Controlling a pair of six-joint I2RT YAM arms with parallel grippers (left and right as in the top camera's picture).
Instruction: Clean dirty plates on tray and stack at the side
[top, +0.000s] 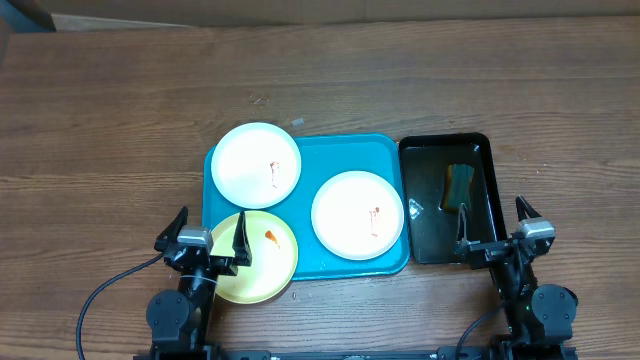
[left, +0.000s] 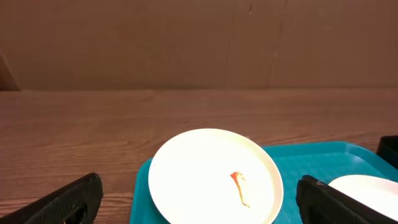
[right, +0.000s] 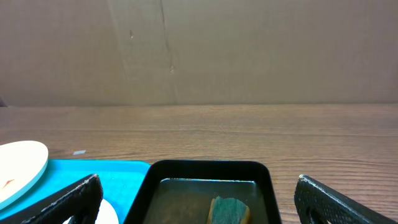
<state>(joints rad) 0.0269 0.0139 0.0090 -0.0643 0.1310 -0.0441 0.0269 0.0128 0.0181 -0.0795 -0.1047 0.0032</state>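
A robotics lab, it seems. Black robot arms (top: 178, 312) stand at a brown wood-grain worktop (top: 100, 120), brown cardboard backdrop (right: 261, 50) behind.

Both arms are showing black along the bottom edge of the overhead frame. The left gripper (top: 212, 222) is carrying a pale silver-grey block (top: 195, 238) behind its two black pointed fingers (left: 68, 202), and the right gripper (top: 491, 215) is wearing the same. Round black joint housings (top: 165, 312) are sitting lower on each arm. A thin black cable (top: 105, 285) is looping at lower left, and a second cable (top: 478, 330) is curling at lower right. In both wrist views the fingers are appearing as dark matte wedges in the lower corners.
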